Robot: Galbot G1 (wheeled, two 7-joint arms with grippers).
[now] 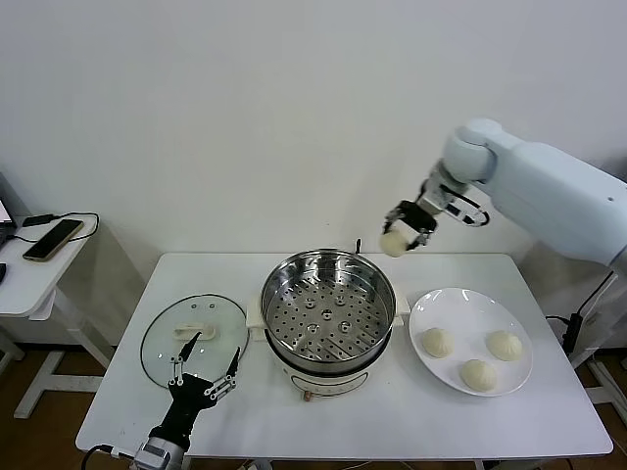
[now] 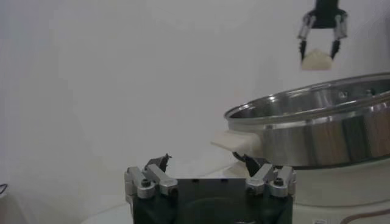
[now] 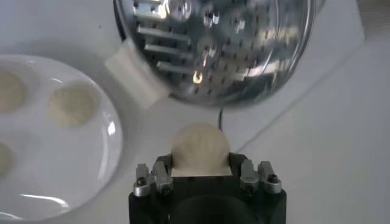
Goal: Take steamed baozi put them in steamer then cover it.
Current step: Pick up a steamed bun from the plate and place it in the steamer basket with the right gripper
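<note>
My right gripper [image 1: 400, 238] is shut on one white baozi [image 3: 200, 147] and holds it high in the air, just past the steamer's far right rim. The steel steamer [image 1: 329, 311] with its perforated tray stands mid-table and holds no buns. Three baozi [image 1: 437, 342] lie on the white plate [image 1: 470, 307] to its right. The glass cover [image 1: 162, 345] with a cream handle lies flat on the table left of the steamer. My left gripper [image 1: 204, 364] is open and empty, low at the cover's near edge. The left wrist view shows the steamer [image 2: 317, 129] side-on and the held bun [image 2: 316, 59].
A small white side table [image 1: 34, 269] with a phone [image 1: 53, 239] stands at the far left. A white wall closes the back. The table's front edge [image 1: 333, 452] runs just below the steamer and plate.
</note>
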